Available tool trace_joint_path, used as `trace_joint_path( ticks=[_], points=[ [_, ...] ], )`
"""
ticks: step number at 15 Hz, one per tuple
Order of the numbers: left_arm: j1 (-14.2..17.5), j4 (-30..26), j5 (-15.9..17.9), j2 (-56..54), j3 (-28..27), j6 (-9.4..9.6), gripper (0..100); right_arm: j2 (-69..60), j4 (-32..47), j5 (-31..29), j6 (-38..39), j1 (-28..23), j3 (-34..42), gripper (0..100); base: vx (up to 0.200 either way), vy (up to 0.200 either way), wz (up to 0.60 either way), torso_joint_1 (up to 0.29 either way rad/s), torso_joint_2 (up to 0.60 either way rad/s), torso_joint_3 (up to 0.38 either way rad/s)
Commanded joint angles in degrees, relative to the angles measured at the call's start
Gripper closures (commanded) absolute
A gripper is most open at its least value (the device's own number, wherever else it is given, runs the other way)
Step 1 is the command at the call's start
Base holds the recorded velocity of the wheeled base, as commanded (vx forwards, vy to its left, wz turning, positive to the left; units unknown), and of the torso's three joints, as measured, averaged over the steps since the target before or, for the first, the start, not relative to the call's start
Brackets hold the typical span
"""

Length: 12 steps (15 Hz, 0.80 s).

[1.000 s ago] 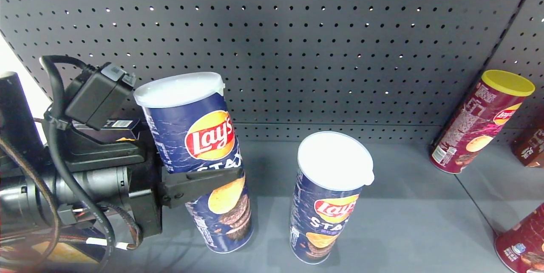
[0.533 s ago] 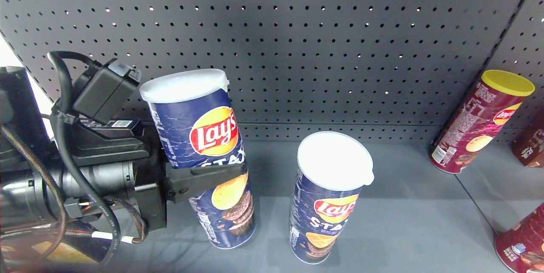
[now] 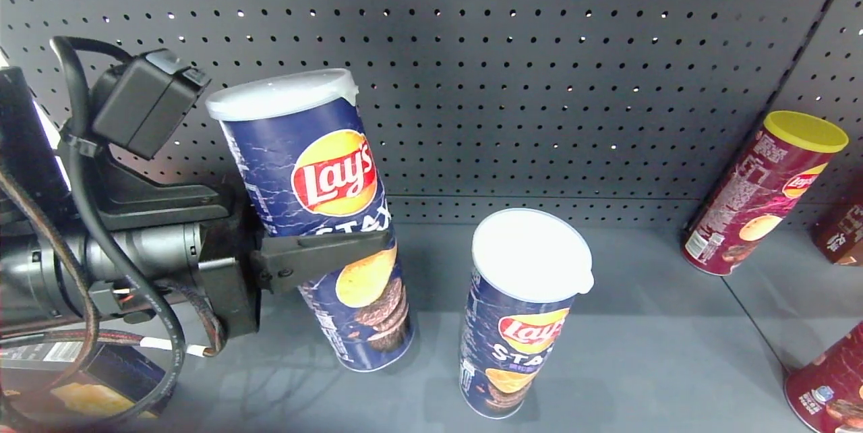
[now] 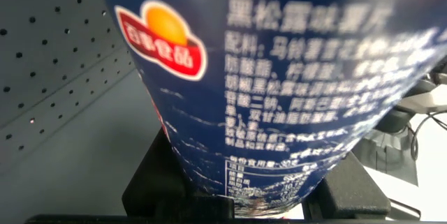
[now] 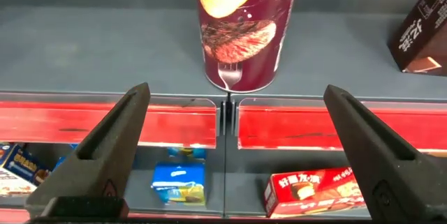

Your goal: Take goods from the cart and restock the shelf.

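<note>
My left tool (image 3: 337, 251) is clenched around the middle of a blue chip can (image 3: 317, 170). The can tilts with its lid leaning left and its base low at the grey shelf (image 3: 640, 338); I can't tell if they touch. A second blue chip can (image 3: 519, 325) stands upright near its right. My right tool (image 5: 235, 91) is released, spread wide before a maroon chip can (image 5: 248, 28).

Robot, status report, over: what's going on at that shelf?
Left gripper shut on blue chip can, tilted, at shelf. Right gripper open, empty. Second blue can standing close beside.
</note>
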State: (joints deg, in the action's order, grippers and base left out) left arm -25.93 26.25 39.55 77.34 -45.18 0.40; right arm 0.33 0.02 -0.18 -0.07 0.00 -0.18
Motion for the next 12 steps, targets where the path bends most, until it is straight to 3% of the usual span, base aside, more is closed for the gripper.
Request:
trace_joint_path(
  ticks=[1,7,12],
  points=[
    [1.58,0.12,1.59,1.32,-1.40,0.04,100,-0.33,-0.02,0.01,-0.01,0.00,0.01,0,0.000,0.000,0.00,0.000,0.00,0.000],
    [2.99,0.03,2.29,4.23,-5.18,0.39,100,-0.33,-0.02,0.01,-0.01,0.00,0.09,0,0.000,0.000,0.00,0.000,0.00,0.000],
    [2.37,-0.49,2.20,9.24,-7.64,6.10,100,-0.33,-0.02,0.01,-0.01,0.00,0.01,0,0.000,0.000,0.00,0.000,0.00,0.000]
  ],
)
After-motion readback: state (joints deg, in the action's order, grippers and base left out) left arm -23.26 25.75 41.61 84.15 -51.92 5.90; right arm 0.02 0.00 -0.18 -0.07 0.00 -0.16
